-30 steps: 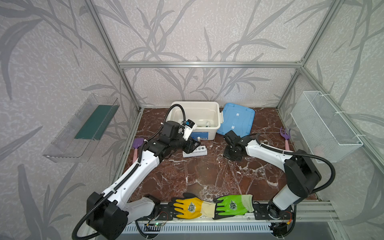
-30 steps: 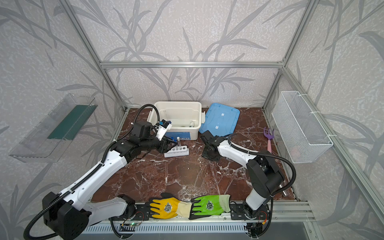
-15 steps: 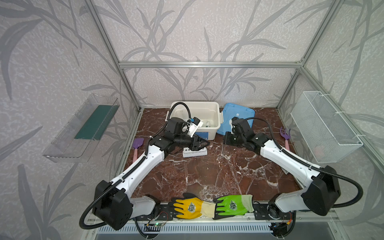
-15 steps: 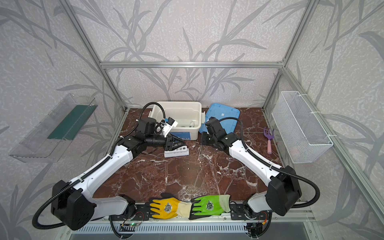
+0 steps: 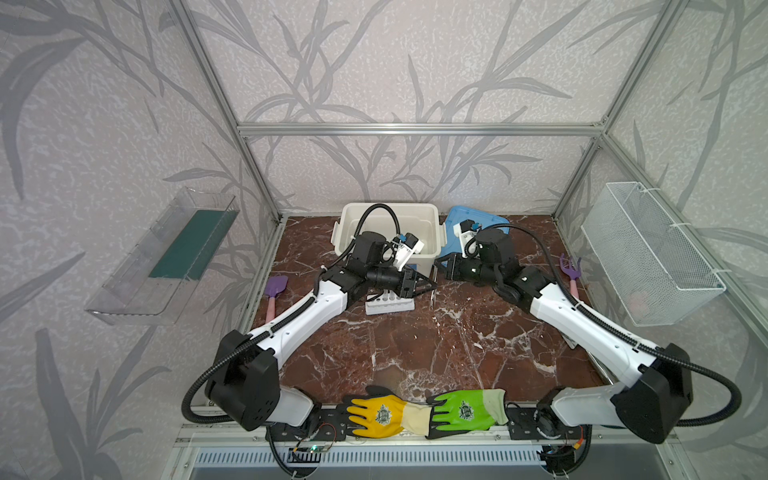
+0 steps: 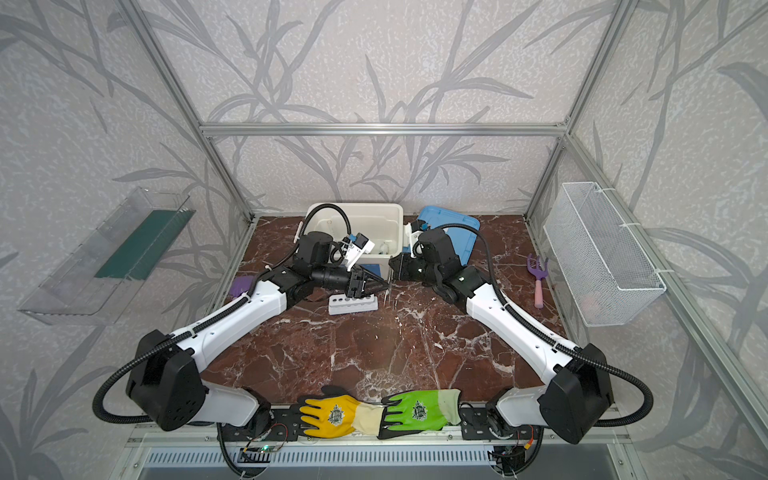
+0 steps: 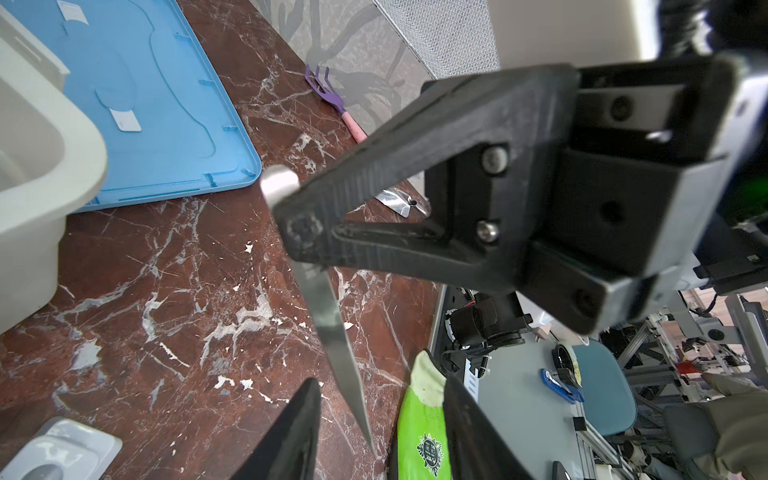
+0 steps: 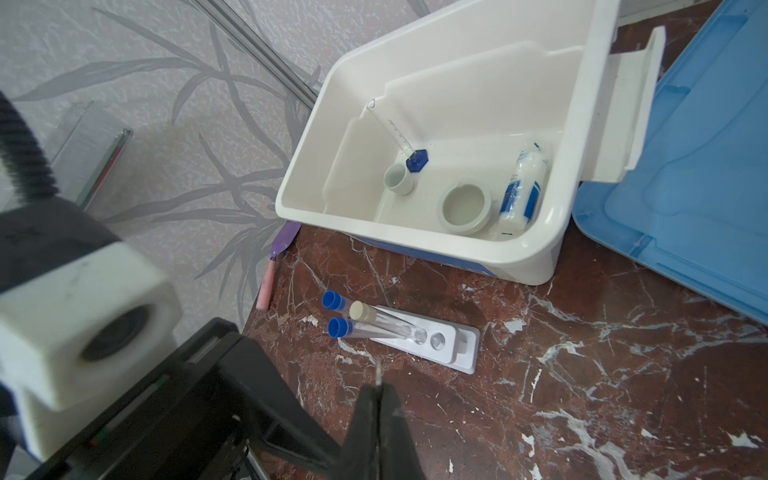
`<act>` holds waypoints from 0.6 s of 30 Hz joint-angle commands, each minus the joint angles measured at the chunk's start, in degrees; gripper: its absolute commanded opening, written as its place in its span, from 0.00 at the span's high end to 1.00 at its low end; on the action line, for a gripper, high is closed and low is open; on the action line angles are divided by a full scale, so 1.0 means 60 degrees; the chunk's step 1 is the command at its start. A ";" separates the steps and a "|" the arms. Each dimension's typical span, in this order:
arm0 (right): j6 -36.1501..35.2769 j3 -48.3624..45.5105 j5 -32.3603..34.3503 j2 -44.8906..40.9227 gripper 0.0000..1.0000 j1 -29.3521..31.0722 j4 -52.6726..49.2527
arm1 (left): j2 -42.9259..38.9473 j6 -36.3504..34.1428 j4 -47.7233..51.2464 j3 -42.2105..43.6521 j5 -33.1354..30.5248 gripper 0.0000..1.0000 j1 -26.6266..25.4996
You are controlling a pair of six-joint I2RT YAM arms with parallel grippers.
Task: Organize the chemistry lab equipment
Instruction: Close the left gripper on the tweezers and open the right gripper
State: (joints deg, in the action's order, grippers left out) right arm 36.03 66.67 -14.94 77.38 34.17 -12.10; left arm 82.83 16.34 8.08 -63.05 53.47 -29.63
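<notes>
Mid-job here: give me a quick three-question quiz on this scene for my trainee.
1. True or false: the right hand is shut on the metal tweezers.
2. How many capped tubes sit in the white rack? A) one B) three C) six
3. Fill in: both ceramic dishes lie inside the white ____.
Key: 1 true; 2 B; 3 bin.
</notes>
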 commanded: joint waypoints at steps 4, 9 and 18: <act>0.0023 0.0176 -0.0643 -0.0482 1.00 -0.0078 0.0665 | 0.0238 0.0058 -0.0391 -0.0493 0.0158 0.51 -0.0083; 0.0479 -0.0087 -0.1030 -0.0421 1.00 -0.0097 0.1418 | 0.0343 0.0347 -0.0816 -0.0639 0.0430 0.53 -0.0126; 0.0317 -0.0196 -0.1217 -0.0249 1.00 -0.0100 0.1855 | 0.0162 0.0580 -0.1082 -0.0596 0.0582 0.74 -0.0130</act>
State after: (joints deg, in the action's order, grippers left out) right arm 38.28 66.39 -21.12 76.12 33.89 -3.62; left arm 84.77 19.18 3.20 -64.93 55.27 -30.24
